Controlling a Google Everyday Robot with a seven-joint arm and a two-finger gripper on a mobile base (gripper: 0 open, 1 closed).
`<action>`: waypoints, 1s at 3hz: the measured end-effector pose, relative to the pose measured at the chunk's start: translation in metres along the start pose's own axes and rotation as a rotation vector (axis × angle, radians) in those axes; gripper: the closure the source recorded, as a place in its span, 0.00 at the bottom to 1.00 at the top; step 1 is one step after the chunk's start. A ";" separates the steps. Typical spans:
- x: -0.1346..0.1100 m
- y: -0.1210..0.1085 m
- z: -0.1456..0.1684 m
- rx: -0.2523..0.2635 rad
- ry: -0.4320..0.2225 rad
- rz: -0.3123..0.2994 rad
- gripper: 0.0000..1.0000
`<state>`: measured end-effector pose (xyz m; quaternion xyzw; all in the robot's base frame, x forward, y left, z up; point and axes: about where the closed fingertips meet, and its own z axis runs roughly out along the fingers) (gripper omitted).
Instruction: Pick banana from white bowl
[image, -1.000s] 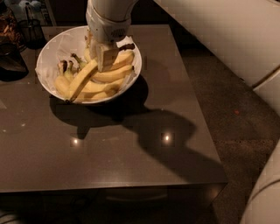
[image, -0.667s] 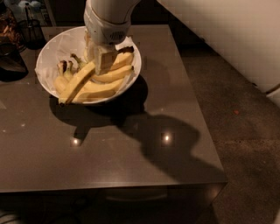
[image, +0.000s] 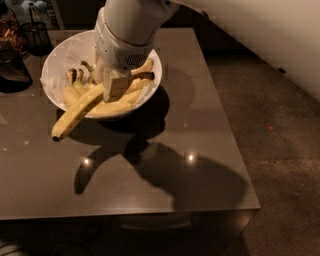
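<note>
Since a second ago the banana (image: 80, 112) has come up out of the heap. Then its whole length lay inside the rim; now its dark tip hangs past the near-left edge of the white bowl (image: 54, 64), out over the table (image: 200, 130).

We see the gripper (image: 119, 86) low over the middle of the bowl, at the end of the thick white arm (image: 131, 30) that reaches in from the top of the view. It is clamped on the banana around its upper half. One pale finger (image: 116, 85) lies flat across the fruit; the other is hidden behind it.

The banana's long axis runs on a diagonal, from the small dark tip at lower left to the brownish stem at upper right, near the far-right rim. Its curve bows gently upward and to the left. The tip end sits lower in the view than the stem end, and most of its free length is clear of the gripper.

The shorter bananas (image: 74, 86) lie in the bowl beneath and beside it, on crumpled white paper (image: 75, 52). A long shadow (image: 87, 172) falls on the table in front of the bowl (we cannot say how high the fruit hangs). A wire-mesh cup (image: 36, 34) stands at the far-left corner, apart from the bowl. The floor (image: 280, 150) shows to the right.
</note>
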<state>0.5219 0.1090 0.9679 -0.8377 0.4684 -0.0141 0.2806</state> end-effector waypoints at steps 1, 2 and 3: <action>-0.017 0.021 -0.010 0.020 0.012 0.040 1.00; -0.035 0.040 -0.022 0.039 0.045 0.081 1.00; -0.038 0.041 -0.024 0.043 0.047 0.091 1.00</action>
